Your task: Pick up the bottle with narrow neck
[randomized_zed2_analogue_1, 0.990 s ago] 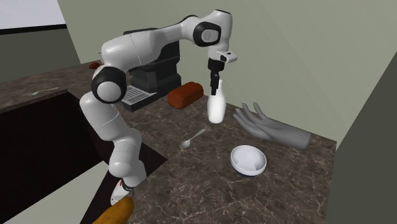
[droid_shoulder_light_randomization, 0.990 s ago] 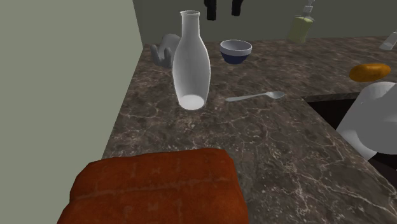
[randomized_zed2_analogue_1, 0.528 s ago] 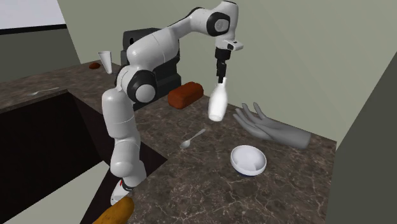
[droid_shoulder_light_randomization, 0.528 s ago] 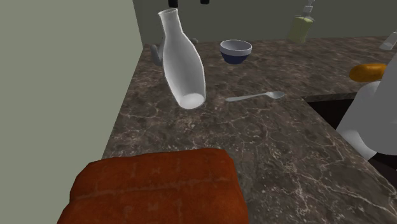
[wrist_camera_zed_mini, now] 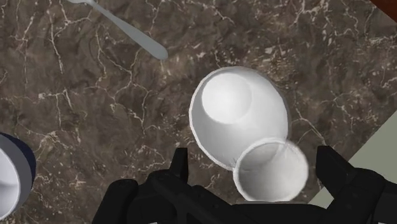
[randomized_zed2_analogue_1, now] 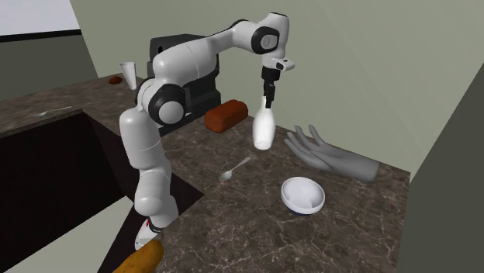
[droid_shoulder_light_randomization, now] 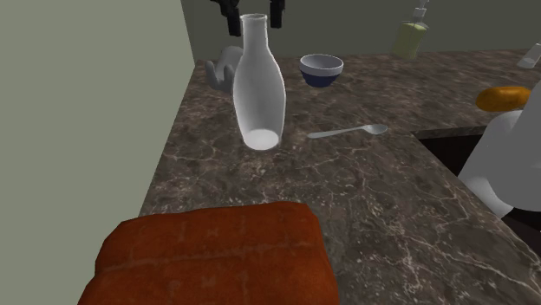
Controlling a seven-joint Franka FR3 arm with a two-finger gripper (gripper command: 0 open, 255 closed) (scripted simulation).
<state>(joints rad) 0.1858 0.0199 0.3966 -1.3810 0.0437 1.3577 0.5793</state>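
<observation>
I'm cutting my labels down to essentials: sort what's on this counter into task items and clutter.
Job in hand: narrow-necked bottle; gripper, open, straddling its neck.

Lying about: bowl; spoon; grey glove; brown loaf; yellow-green dispenser bottle.

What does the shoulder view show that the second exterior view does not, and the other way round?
The shoulder view adds a yellowish bottle by the back wall. The second exterior view adds the white arm in full, a black machine behind it and a small white cup. Both share the white bottle, upright on the dark marble counter, with the open jaws on either side of its narrow neck, the spoon, the bowl, the grey glove and the brown loaf.
</observation>
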